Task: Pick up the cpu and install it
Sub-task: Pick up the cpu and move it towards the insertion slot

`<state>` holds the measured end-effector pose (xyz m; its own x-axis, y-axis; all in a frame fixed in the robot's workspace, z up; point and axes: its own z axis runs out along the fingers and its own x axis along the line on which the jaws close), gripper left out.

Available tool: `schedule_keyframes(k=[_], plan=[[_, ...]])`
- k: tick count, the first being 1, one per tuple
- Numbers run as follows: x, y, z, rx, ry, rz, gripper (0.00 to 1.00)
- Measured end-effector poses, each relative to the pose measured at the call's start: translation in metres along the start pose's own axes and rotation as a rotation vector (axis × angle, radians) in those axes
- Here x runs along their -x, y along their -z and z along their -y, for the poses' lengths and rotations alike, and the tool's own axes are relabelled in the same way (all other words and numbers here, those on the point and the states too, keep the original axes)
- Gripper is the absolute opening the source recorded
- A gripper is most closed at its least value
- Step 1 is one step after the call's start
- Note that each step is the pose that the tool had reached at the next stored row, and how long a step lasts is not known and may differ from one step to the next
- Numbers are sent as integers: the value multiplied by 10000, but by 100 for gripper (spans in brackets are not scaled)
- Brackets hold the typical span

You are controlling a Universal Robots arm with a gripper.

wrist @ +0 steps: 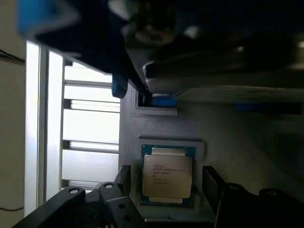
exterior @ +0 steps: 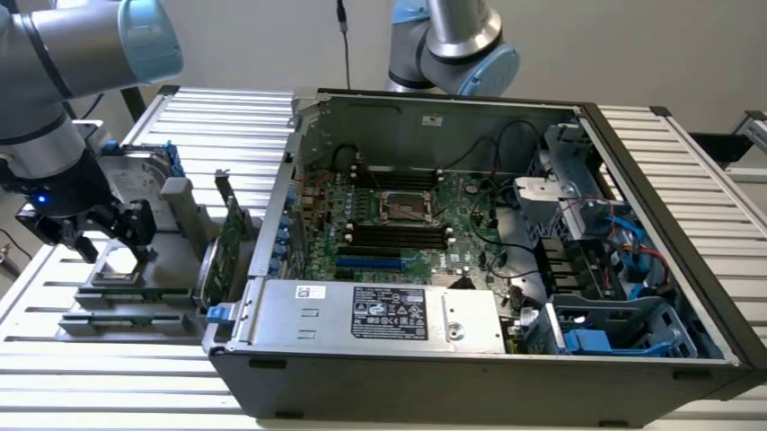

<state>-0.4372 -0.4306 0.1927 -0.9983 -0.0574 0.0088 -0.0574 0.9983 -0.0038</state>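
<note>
My gripper [wrist: 166, 183] stood wide, one finger on each side of the cpu [wrist: 167, 175], just clear of it. The cpu lay flat in a grey holder [wrist: 142, 123] beside the case [exterior: 480, 386]. I judged it light, stiff, slick on top and fragile, best pinched by two opposite edges.

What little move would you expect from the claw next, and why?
Probably ease straight down a little. The gripper hangs open over the cpu, which lies flat in its grey holder, with fingers on either side, apparently not yet touching it.
</note>
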Motion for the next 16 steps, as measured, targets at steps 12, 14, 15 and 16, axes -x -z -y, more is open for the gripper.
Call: schedule_keyframes(k=[12,14,15,16], plan=[[5,-43,10,2,-85,3,71],[4,-45,15,2,-90,1,71],[4,-45,16,1,-92,0,71],[4,-46,18,1,-95,0,71]])
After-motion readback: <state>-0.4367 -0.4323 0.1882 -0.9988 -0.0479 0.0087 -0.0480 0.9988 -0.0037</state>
